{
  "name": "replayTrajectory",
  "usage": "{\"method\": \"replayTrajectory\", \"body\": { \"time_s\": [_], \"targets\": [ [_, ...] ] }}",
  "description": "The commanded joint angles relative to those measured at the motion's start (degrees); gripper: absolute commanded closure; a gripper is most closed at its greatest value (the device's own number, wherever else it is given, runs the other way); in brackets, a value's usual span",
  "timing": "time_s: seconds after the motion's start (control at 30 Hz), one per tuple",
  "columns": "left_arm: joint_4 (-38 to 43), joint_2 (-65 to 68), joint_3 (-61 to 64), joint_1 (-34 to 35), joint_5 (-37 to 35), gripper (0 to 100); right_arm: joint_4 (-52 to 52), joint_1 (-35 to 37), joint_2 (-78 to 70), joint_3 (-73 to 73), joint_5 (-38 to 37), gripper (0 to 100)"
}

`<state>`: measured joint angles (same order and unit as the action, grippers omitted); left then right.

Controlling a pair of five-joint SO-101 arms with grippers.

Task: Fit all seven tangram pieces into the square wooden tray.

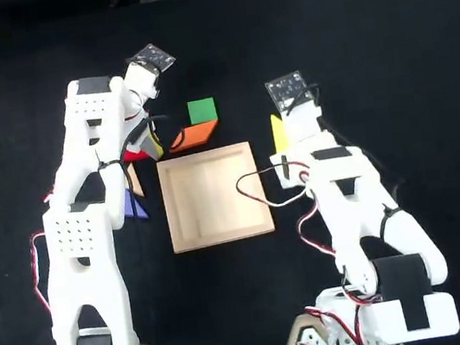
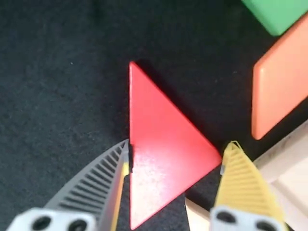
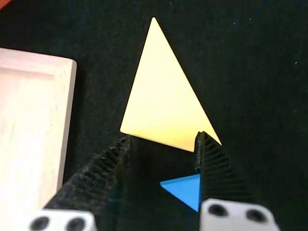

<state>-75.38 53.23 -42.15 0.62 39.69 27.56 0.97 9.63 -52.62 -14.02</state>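
The right gripper [image 3: 163, 144] hangs over the black cloth [image 3: 255, 72] with its jaws apart, their tips at one edge of the yellow triangle [image 3: 163, 91], a blue piece [image 3: 185, 188] showing between the fingers, the wooden tray [image 3: 65, 120] just beside.

The left fingers [image 2: 96, 187] are 1 grey and ribbed, 1 yellow, with a red triangle [image 2: 163, 159] between them. Beyond the yellow one lie an orange parallelogram [image 2: 281, 91] and a green square [image 2: 279, 14]. The right fingers [image 3: 96, 178] are black and ribbed; a yellow triangle [image 3: 163, 96] sits past their tips, a blue triangle [image 3: 187, 190] between them. The tray [image 1: 223, 237] is pale wood, the bench [image 1: 385, 43] black.
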Motion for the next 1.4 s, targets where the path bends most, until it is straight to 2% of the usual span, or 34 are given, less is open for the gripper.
{"method": "replayTrajectory", "body": {
  "time_s": [0.0, 0.2, 0.53, 0.67, 0.83, 0.93, 1.0, 1.17, 1.37],
  "targets": [
    [1.05, -0.18, -1.45, 0.04, 0.35, 84, -2.11, -0.7, 0.31, 1.45, -0.53, 78.7],
    [-3.96, -0.88, -4.53, -0.04, 0.26, 85, -2.11, -0.7, 0.31, 1.45, -0.53, 78.7],
    [-25.67, -0.53, -31.69, -0.75, 0.18, 85, -2.2, -0.7, 0.31, 1.45, -0.53, 78.7],
    [-25.58, -2.64, -32.48, -1.63, -7.03, 85, -2.2, -0.79, 0.31, 1.45, -0.53, 78.7],
    [-25.58, -12.4, -20.09, -5.58, -18.9, 84, -2.2, -1.05, 0.31, 1.45, -0.53, 78.7],
    [-25.58, -22.33, -9.45, -8.4, -21.89, 84, -2.2, -1.14, 0.31, 1.45, -0.53, 78.7],
    [-25.58, -29.36, -1.01, -10.51, -20.22, 84, -2.02, -1.32, 0.4, 1.45, -0.53, 78.7],
    [-24.62, -43.78, 18.68, -16.13, -10.37, 85, -2.29, -5.98, 0.75, 1.8, -0.44, 78.7],
    [-9.93, -48.62, 37.85, -20.88, -3.87, 84, -2.37, -11.08, 0.48, 2.86, 0.09, 78.7]
  ]
}}
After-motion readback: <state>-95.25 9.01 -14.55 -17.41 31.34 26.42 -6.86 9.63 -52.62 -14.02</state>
